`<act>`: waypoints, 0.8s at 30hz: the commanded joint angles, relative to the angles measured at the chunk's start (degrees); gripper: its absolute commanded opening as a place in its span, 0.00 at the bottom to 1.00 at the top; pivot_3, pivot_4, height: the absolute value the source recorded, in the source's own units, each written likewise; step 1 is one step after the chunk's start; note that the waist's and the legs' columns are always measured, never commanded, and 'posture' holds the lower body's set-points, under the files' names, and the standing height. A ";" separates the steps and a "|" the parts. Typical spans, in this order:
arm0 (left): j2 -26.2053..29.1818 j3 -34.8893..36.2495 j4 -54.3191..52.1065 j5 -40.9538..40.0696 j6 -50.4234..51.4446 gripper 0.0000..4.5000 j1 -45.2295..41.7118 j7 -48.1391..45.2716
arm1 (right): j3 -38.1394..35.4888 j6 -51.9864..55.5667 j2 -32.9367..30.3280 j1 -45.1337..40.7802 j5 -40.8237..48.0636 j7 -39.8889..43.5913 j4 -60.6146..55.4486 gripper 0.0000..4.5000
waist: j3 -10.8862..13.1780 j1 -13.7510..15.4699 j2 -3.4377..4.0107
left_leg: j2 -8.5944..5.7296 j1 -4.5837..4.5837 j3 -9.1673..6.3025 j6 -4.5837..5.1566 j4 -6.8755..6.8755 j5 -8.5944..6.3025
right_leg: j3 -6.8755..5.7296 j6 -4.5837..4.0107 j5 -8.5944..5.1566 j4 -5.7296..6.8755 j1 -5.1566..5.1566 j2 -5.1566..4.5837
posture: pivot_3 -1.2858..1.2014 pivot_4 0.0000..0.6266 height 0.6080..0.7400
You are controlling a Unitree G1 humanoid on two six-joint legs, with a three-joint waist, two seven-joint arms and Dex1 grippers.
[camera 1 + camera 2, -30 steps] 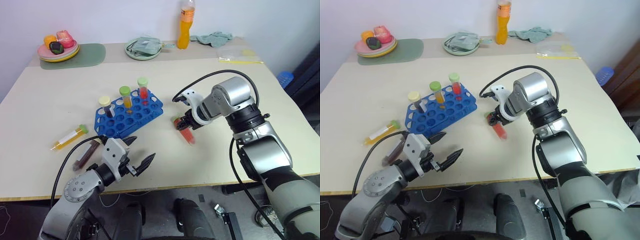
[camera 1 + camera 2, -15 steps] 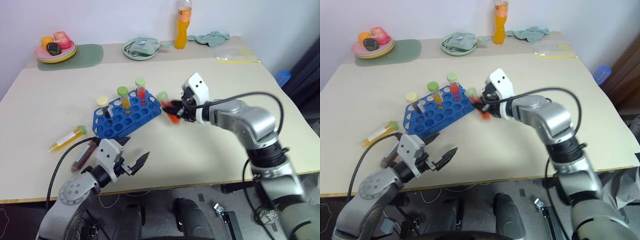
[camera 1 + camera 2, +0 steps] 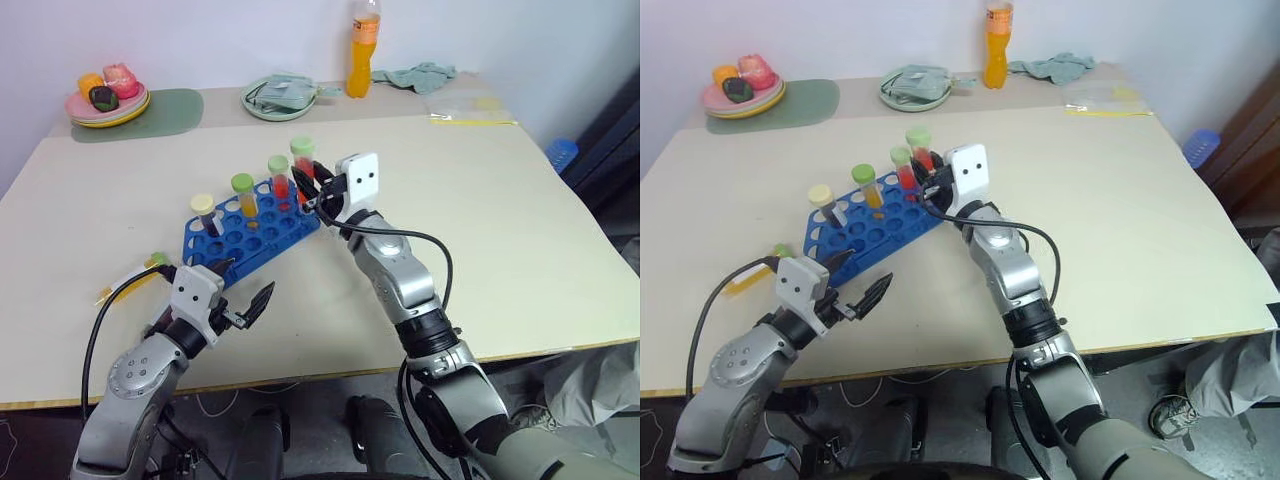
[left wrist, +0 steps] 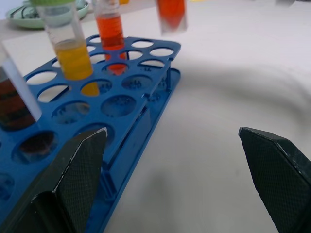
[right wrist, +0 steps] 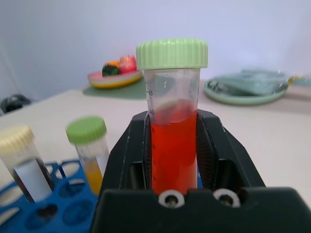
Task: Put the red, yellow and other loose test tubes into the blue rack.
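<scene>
Bench (image 3: 500, 230): wide, pale top; carries the rack, loose tubes, and at the far edge plates, a cloth and an orange bottle (image 3: 366, 48).
Blue rack (image 3: 250, 232): left of centre on bench, set at an angle. 3 tubes stand in it: dark one w/ pale-yellow cap (image 3: 204, 212), yellow one w/ green cap (image 3: 244, 194), red one w/ green cap (image 3: 279, 177).
R tool (image 3: 318, 190): clamped on a red tube w/ green cap (image 3: 302, 163), held upright, in the air over the rack's far right corner, just beside the racked red tube.
L tool (image 3: 238, 290): fingers spread wide, gripping nothing, low over bench at the rack's near side.
Loose yellow tube (image 3: 150, 266): lies flat on bench, left of rack, partly behind L arm.
</scene>
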 commanded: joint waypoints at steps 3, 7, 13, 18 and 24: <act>-0.26 2.05 -3.37 -1.25 0.55 1.00 -0.09 1.08 | -1.33 -3.90 1.68 -2.67 -1.36 0.28 2.75 0.22 | 0.00 0.02 0.00 | 0.00 0.00 0.00 0.00 0.01 0.00 | 0.00 0.00 0.00 0.00 0.00 -0.01 | 0.52 0.24 1.00; -0.22 1.87 -4.74 -1.22 1.92 1.00 0.08 1.46 | -1.64 -5.70 2.69 -3.33 -1.62 1.21 5.78 0.22 | 0.00 -0.01 0.00 | 0.00 0.00 0.00 0.00 0.01 0.00 | 0.00 0.00 0.00 0.01 0.00 -0.01 | 0.52 0.24 1.00; -0.28 1.51 -5.48 -1.18 2.99 1.00 -0.25 1.93 | -2.55 -8.99 3.75 -4.52 -2.61 1.16 10.04 0.22 | 0.00 -0.03 0.01 | 0.00 0.02 -0.01 0.00 0.00 0.00 | 0.00 0.00 0.00 0.02 0.00 0.00 | 0.52 0.24 1.00; -0.54 1.30 -5.93 -1.19 3.91 1.00 -0.94 2.33 | -3.40 -13.79 4.82 -5.25 -4.13 -0.37 14.49 0.22 | 0.00 -0.05 0.01 | 0.00 0.02 0.00 0.00 0.00 0.00 | 0.00 0.00 0.00 0.02 0.00 0.00 | 0.52 0.24 1.00; -0.89 1.59 -6.74 -1.43 5.11 1.00 -0.92 2.97 | -3.36 -16.01 5.61 -4.48 -3.51 2.00 15.58 0.22 | 0.00 -0.10 0.01 | 0.01 0.02 -0.01 0.00 0.00 0.00 | 0.00 0.00 0.00 0.04 0.00 0.01 | 0.52 0.24 1.00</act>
